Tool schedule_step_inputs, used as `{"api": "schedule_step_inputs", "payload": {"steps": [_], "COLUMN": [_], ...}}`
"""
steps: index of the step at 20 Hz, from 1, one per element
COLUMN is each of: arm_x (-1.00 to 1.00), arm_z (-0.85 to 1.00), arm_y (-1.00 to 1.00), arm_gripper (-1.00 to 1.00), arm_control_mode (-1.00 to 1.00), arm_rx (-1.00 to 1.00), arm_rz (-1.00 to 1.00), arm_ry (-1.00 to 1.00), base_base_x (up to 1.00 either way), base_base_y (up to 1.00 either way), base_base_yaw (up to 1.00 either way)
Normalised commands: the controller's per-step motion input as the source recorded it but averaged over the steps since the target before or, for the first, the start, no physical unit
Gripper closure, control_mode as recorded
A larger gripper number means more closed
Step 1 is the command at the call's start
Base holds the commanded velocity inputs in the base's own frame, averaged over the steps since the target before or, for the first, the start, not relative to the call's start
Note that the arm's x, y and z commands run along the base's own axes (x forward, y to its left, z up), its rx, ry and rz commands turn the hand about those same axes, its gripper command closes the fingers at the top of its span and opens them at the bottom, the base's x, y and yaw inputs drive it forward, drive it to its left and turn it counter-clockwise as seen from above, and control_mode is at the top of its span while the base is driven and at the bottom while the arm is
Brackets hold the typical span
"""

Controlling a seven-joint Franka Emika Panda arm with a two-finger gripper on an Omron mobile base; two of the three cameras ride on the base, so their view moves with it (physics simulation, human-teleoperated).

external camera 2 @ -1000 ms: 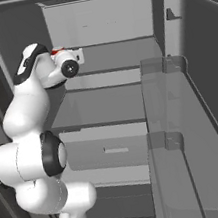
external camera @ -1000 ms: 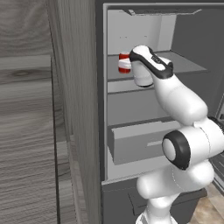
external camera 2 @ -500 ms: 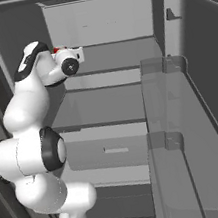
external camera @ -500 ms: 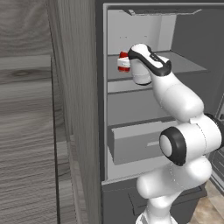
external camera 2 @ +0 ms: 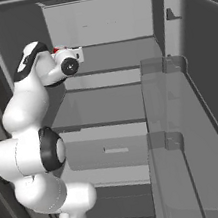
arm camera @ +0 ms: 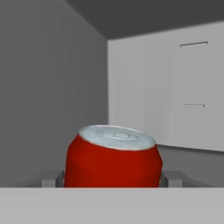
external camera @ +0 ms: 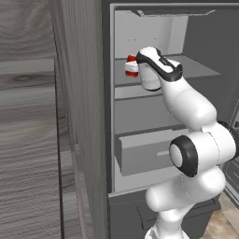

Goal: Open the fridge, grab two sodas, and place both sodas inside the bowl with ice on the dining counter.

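The fridge [external camera: 140,28] stands open, its pale interior facing me. A short red can [external camera: 132,66] with a silver top is held at the left end of the upper shelf [external camera 2: 117,56], close to the left wall. My gripper [external camera: 134,68] is shut on the can. In the hand view the can [arm camera: 113,162] sits between the two fingertips [arm camera: 49,178], tilted slightly. From the right base view the can [external camera 2: 59,49] peeks out red just behind the hand. The dark bottle, the bowl with ice and the dining counter are out of view.
A grey drawer [external camera: 140,151] sits below the middle shelf [external camera 2: 105,106]. The open fridge door [external camera 2: 209,88] with clear bins [external camera 2: 166,121] stands on the right. A wood-grain cabinet panel [external camera: 28,140] flanks the fridge on the left.
The hand with the can has shifted only slightly, a little up and to the left; the grip is unchanged.
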Motion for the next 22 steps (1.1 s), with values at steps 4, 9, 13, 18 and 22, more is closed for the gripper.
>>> {"api": "schedule_step_inputs", "payload": {"steps": [4, 9, 13, 18, 22], "arm_x": [0.0, 0.0, -0.13, -0.43, -0.55], "arm_z": [0.0, 0.0, 0.0, 0.0, 0.22], "arm_y": [0.0, 0.0, 0.0, -0.02, -0.1], "arm_gripper": [1.0, 1.0, 1.0, 1.0, 1.0], "arm_control_mode": [-1.0, -1.0, -1.0, -1.0, -1.0], "arm_rx": [0.0, 0.0, 0.0, 0.0, 0.0], "arm_rz": [0.0, 0.0, 0.0, 0.0, -0.03], "arm_ry": [0.0, -0.02, 0.0, -0.02, 0.0], "base_base_x": [0.0, 0.0, 0.0, 0.0, 0.0], "base_base_y": [0.0, 0.0, 0.0, 0.0, 0.0], "base_base_yaw": [0.0, 0.0, 0.0, 0.0, 0.0]}}
